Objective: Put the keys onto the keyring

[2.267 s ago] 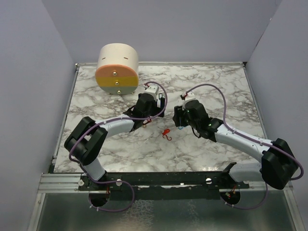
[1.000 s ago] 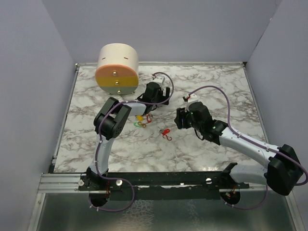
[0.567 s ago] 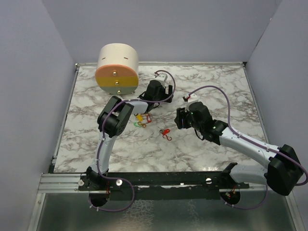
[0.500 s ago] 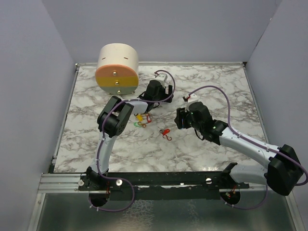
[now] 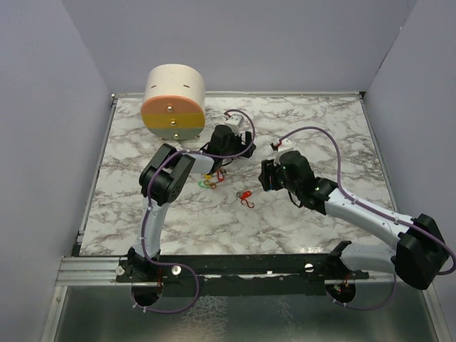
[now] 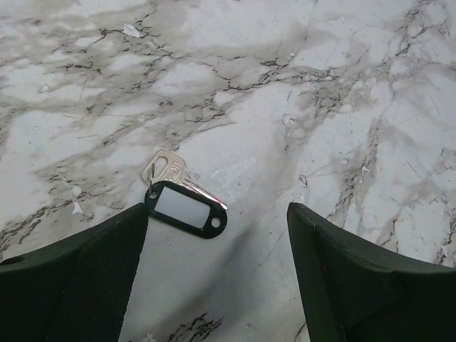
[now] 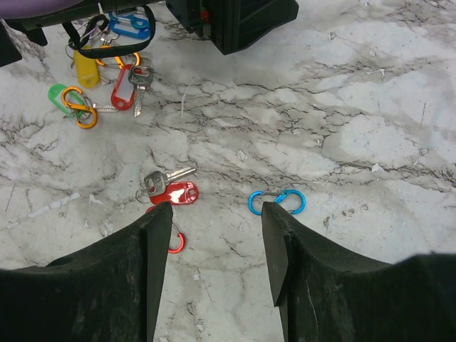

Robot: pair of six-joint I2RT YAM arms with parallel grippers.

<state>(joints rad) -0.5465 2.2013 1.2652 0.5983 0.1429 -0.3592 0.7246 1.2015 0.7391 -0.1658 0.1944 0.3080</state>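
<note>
The keys lie loose on the marble. A silver key on a black tag (image 6: 186,207) lies just ahead of my left gripper (image 6: 217,239), which is open and holds nothing. A cluster of yellow, red, green and blue tags with orange clips (image 7: 100,78) (image 5: 211,178) lies beside that gripper (image 5: 235,147). Ahead of my open, empty right gripper (image 7: 217,214) (image 5: 265,178) are a key on a red tag (image 7: 171,191) (image 5: 246,197), a red clip (image 7: 175,242) partly behind the left finger, and a blue S-clip (image 7: 276,202). I cannot tell which piece is the keyring.
A large cream-and-orange cylinder (image 5: 174,102) stands at the far left of the table (image 5: 320,121). Grey walls close in both sides and the back. The left arm's black body (image 7: 235,21) fills the top of the right wrist view.
The left arm came down lower, swung its gripper toward the far side, then edged back left, its jaws narrowing slightly. The right arm has held still for the last second.
</note>
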